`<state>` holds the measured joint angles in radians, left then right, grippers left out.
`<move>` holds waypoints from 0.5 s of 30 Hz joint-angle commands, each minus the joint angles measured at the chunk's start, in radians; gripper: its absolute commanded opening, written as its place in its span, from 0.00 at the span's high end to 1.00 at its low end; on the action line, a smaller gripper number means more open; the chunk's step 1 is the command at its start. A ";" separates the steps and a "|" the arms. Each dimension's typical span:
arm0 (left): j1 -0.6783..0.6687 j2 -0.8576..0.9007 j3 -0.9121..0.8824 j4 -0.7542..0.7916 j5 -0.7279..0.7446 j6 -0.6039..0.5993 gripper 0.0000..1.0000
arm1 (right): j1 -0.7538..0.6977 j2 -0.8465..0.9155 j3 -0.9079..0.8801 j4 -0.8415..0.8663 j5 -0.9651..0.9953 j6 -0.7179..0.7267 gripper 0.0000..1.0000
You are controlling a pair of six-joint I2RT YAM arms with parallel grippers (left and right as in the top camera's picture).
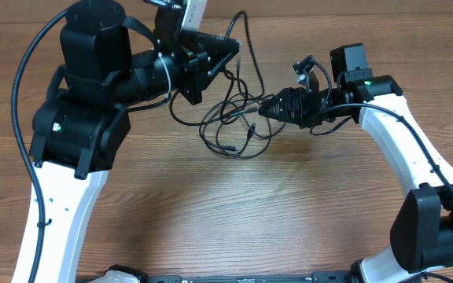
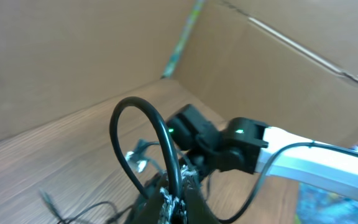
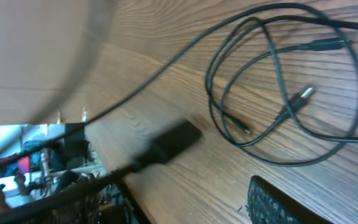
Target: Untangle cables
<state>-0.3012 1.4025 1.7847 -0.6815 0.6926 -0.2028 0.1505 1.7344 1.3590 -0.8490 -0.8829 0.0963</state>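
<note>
Cables [image 1: 233, 126] lie toward the back middle of the counter [image 1: 234, 212], a loose overlapping heap between the two arms. The left tool [image 1: 213, 64] appears closed on one strand. In its wrist view a cord arches up out of the taped fingers [image 2: 168, 202], and from above a length rises from it toward the back wall. The right tool [image 1: 268, 108] points into the heap's right edge, its jaws part open. It pinches no cord; its own camera shows only one finger [image 3: 272, 199] at the bottom of the frame. Beyond that finger, loops cross one another several times, with a metal-tipped plug [image 3: 303, 94] lying free inside them and a blurred black plug body [image 3: 173, 142] nearer the lens. I judge the work early to midway: one cord is lifted, but the loops are interlaced and no cord lies apart on its own. The counter is brown wood-grain with a soft sheen. Plain cardboard panels [image 2: 73, 56] stand behind it, meeting at a corner.
</note>
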 commanded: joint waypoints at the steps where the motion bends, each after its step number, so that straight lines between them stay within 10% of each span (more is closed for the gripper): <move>1: 0.000 -0.014 0.005 -0.035 -0.144 0.001 0.96 | 0.001 -0.006 0.003 0.003 -0.062 -0.016 0.26; 15: -0.001 0.058 0.004 -0.137 -0.460 -0.029 0.96 | 0.001 -0.006 0.003 0.019 -0.037 0.011 0.16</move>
<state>-0.3012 1.4452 1.7847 -0.8185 0.3935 -0.2070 0.1505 1.7344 1.3590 -0.8356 -0.9276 0.1043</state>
